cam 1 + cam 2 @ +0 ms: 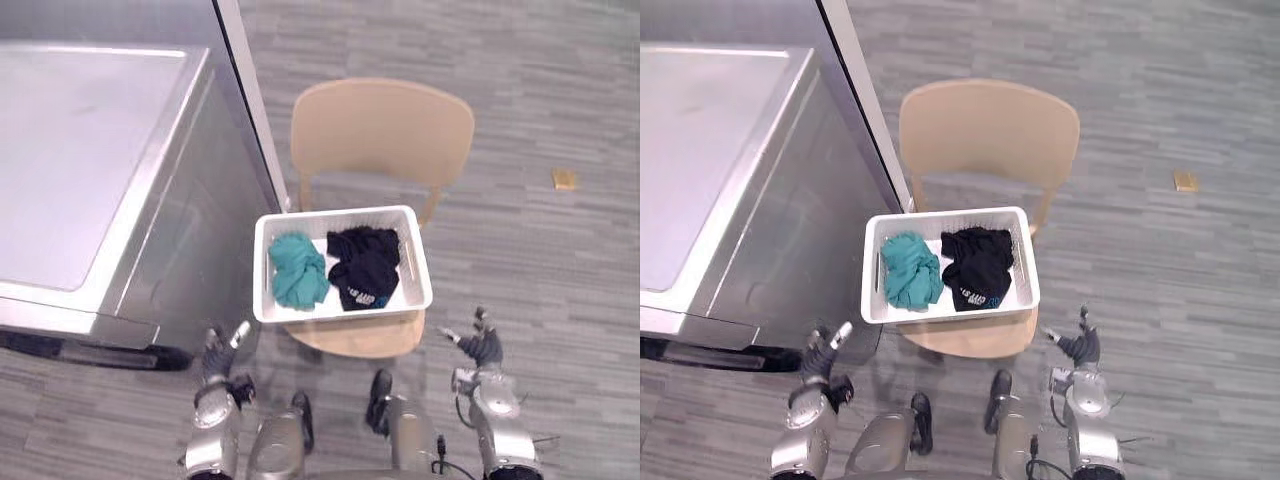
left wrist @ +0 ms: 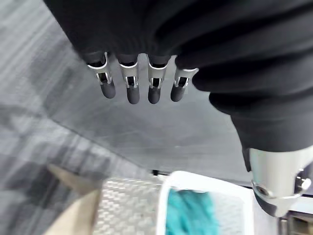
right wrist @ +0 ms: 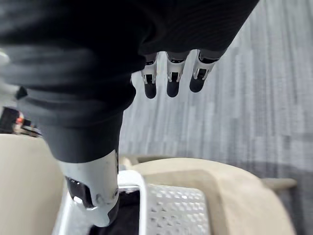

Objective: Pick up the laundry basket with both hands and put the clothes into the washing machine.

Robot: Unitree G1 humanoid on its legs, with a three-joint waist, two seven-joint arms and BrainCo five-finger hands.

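- Grey plank-patterned floor (image 1: pixel 560 90) runs across the whole room, with a small tan scrap (image 1: pixel 564 179) lying on it far off to the right.
- A big silver washing machine (image 1: pixel 90 160) stands on the left, its flat top facing up and its front panel angled toward the robot.
- Just beside the machine sits a pale wooden chair (image 1: pixel 380 130), its curved back on the far side.
- The white laundry basket (image 1: pixel 340 312) rests on the chair's seat, square to the robot, its left side close to the machine.
- Inside the basket, a teal garment (image 1: pixel 298 268) is bunched in the left half and a black garment (image 1: pixel 365 265) is crumpled in the right half; the two touch in the middle.
- The left hand (image 1: pixel 215 352) is low by the machine's front corner, off the basket's near left corner and clear of it. Its fingers (image 2: pixel 128 90) hang straight and spread, gripping nothing.
- The right hand (image 1: pixel 482 345) is out past the near right edge of the chair seat, also apart from the basket. Its fingers (image 3: pixel 170 84) are likewise straight and apart, with nothing between them and the thumb.
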